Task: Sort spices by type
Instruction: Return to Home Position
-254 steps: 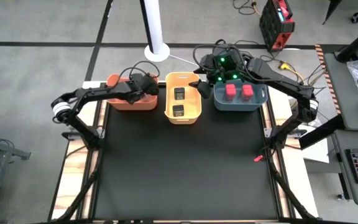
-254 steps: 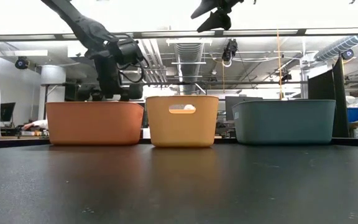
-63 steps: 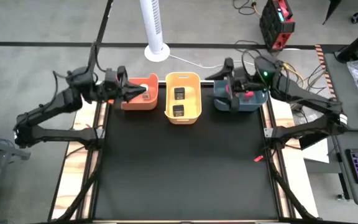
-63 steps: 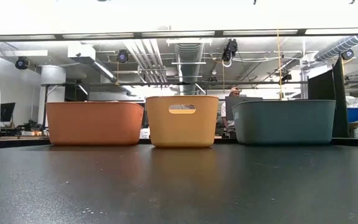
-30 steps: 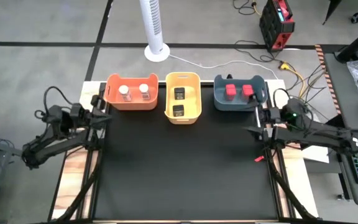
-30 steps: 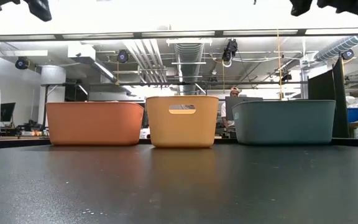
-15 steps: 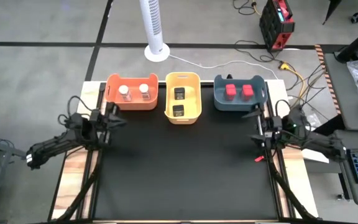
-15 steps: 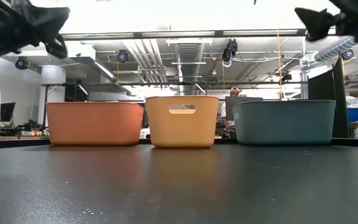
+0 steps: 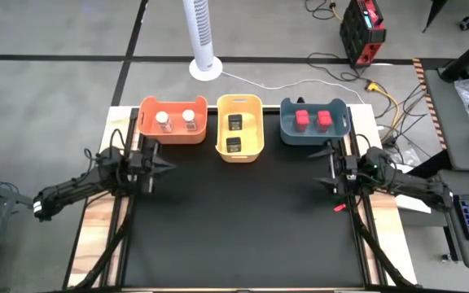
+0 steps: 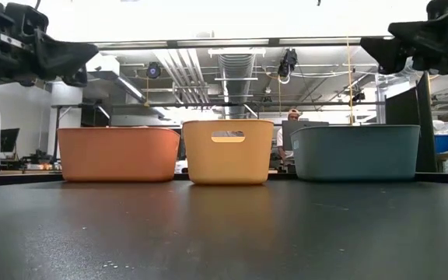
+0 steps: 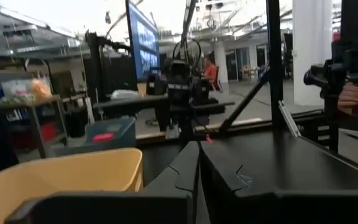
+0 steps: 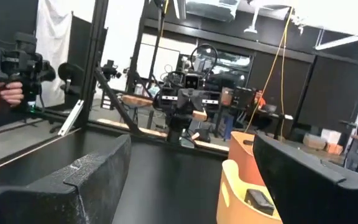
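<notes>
Two clear white-capped jars (image 9: 176,120) stand in the orange bin (image 9: 147,133). Two black spices (image 9: 234,133) lie in the yellow bin (image 9: 255,130), and two red spices (image 9: 313,120) in the blue-grey bin (image 9: 340,130). All three bins stand in a row at the table's far edge. My left gripper (image 9: 164,163) hovers shut over the table's left edge, pointing right, below the orange bin. My right gripper (image 9: 322,167) hovers open over the right edge, pointing left, with nothing between its fingers (image 12: 73,180).
A thin red stick (image 9: 338,207) lies at the table's right edge, just near of my right gripper. The black mat (image 9: 234,228) spreads in front of the bins. A person's hand (image 11: 355,99) holding a device shows beyond the table.
Both arms have drawn back from over the bins and their grippers have moved outward to the table's side edges, the left one rising, the right one coming down. In the low view they now sit in the upper corners. The spices and bins have not moved.
</notes>
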You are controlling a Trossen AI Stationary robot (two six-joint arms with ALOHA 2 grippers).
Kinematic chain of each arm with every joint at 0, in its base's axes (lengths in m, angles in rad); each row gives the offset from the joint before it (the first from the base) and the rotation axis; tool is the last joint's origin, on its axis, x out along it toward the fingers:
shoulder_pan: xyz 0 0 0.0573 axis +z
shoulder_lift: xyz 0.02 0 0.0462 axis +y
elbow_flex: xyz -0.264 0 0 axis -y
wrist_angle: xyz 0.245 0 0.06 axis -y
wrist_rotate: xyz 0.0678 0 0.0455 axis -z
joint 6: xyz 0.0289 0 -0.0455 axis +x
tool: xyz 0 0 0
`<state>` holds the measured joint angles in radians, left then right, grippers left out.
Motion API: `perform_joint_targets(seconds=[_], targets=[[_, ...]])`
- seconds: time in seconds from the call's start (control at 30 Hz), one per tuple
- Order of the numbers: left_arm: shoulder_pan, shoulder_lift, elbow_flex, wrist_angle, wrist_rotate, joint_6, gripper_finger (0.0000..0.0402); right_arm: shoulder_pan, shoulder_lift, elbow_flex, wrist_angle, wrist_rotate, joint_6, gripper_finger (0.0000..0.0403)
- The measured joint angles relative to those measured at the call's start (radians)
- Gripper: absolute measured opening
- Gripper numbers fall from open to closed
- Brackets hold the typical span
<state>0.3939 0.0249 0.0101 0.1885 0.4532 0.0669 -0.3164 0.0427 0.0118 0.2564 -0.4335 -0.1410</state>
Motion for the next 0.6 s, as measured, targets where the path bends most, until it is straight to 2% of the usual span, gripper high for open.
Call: perform_joint_targets(seconds=[0.23, 0.6], targets=[[0.0, 0.026, 0.005, -0.014, 0.001, -0.087, 0.0, 0.0, 0.006, 0.0, -0.043, 0.0, 0.095, 0.0332], [0.0, 0.044, 0.008, -0.013, 0.001, -0.091, 0.0, 0.0, 0.006, -0.001, -0.043, 0.0, 0.169, 0.0344]])
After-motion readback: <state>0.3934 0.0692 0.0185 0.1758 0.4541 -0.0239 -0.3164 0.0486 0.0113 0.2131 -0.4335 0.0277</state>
